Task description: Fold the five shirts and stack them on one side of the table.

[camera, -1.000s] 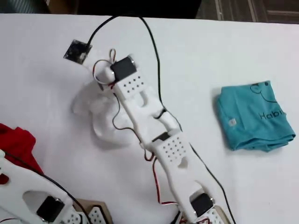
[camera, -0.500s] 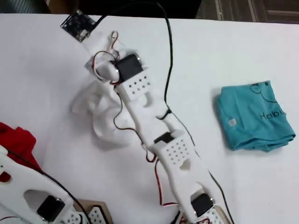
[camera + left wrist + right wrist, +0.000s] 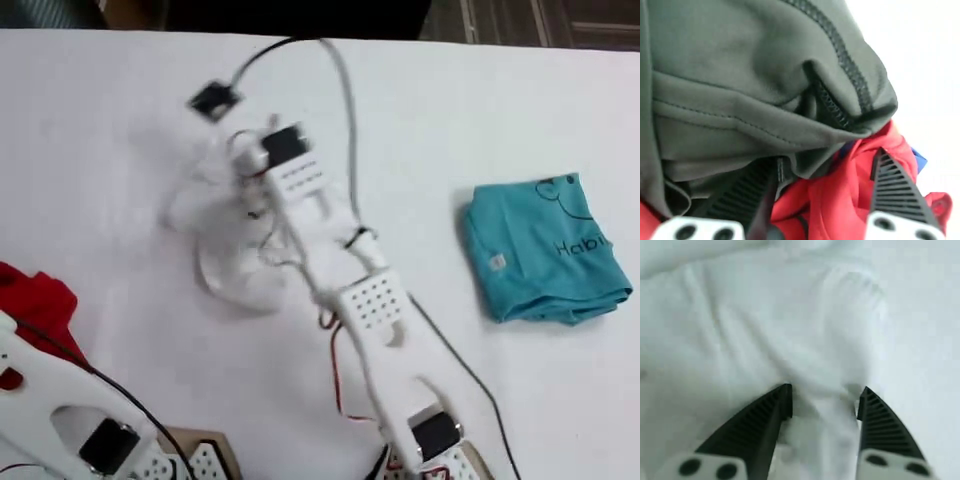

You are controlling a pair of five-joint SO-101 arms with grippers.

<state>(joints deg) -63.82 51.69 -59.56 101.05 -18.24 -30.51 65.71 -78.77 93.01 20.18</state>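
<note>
Cloth fills the gap of the right gripper: its 2 jaws stand apart, straddling a raised ridge of the white shirt without pressing it flat. That placement looks like the set-up for a pinch on a fold line, though against white cloth on the white table I can't be sure how deep the ridge sits between them. The right arm stretches from the near edge out to this crumpled shirt at the centre left, so I judge this garment to be the one in work, with its folding barely begun.

The teal shirt lies folded at the right side, well apart from everything else; that is probably the chosen stacking side, with 1 shirt done.

The left arm sits at the near left corner, beside the red shirt. From above, that shirt is just a red corner at the table's edge. The left wrist view adds more: a dark grey shirt draped over the red one, and the left gripper with its jaws spread wide, red fabric bunched loosely between them, 1 jaw tucked under the grey hem.
</note>
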